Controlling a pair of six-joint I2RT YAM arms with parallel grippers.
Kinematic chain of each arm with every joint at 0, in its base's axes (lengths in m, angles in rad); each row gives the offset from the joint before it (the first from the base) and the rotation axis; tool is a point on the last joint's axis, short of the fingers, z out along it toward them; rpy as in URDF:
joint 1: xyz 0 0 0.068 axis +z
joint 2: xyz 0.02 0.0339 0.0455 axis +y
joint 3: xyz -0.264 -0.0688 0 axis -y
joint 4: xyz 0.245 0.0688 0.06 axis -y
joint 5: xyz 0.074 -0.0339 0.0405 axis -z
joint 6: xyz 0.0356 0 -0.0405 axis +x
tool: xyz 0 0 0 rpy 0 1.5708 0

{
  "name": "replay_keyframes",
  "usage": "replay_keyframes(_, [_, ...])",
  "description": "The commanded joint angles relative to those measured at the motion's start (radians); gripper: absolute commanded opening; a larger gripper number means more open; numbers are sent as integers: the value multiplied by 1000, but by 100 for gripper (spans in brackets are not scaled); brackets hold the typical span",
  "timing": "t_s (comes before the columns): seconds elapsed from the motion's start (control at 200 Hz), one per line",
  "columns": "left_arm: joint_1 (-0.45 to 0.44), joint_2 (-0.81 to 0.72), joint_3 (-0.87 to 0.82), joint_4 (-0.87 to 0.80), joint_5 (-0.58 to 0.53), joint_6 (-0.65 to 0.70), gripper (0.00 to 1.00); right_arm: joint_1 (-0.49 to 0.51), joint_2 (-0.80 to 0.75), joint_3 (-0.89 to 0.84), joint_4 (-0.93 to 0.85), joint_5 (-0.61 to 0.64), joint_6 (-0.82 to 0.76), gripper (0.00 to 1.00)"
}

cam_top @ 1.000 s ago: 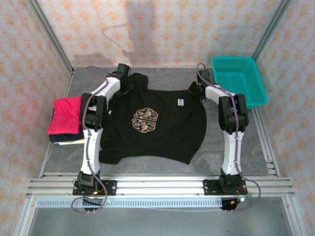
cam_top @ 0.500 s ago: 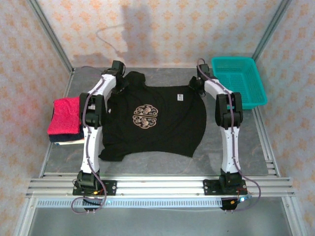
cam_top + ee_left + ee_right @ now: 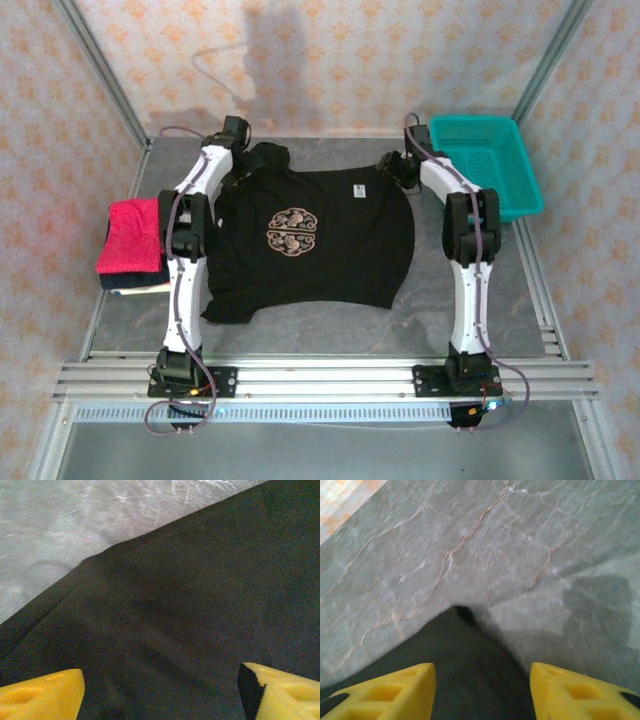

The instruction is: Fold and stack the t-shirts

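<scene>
The black t-shirt (image 3: 320, 250) lies spread flat on the grey table, its beige emblem (image 3: 293, 228) and small white label (image 3: 357, 192) facing up. My left gripper (image 3: 243, 168) hovers over the shirt's far left corner. In the left wrist view its yellow fingertips (image 3: 42, 696) stand wide apart over black cloth (image 3: 175, 605), so it is open. My right gripper (image 3: 400, 170) is at the far right corner. It is open too, its fingertips (image 3: 580, 692) straddling a loose point of the black cloth (image 3: 470, 670). A crimson-pink t-shirt (image 3: 132, 235) sits folded at the left.
A teal mesh basket (image 3: 487, 162) stands at the back right, close to the right arm. The crimson tee rests on a small pile of folded cloth (image 3: 135, 283) by the table's left edge. Metal rails (image 3: 320, 378) run along the near edge.
Both grippers have moved toward the back, drawing the shirt's far edge out straight, then opened and let the cloth go. The shirt now lies flatter.
</scene>
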Motion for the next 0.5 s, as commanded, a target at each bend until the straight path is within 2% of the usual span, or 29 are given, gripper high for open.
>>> replay_keyframes(0.0, [-17,-213,-93,0,-79,51,84,10,-229,-195,150,-11,-1,62])
replay_keyframes(0.1, [-29,-349,-252,30,-122,71,83,33,-368,-401,206,-14,1,62])
replay_keyframes(0.205, [-37,-488,-466,81,-130,67,73,73,-503,-601,235,-6,2,62])
replay_keyframes(0.305, [-40,-607,-674,153,-110,45,60,119,-609,-759,233,9,18,61])
replay_keyframes(0.395, [-45,-648,-796,189,-93,22,46,151,-672,-855,218,10,37,53])
replay_keyframes(0.495, [-56,-659,-882,223,-77,2,32,165,-704,-916,193,9,60,38])
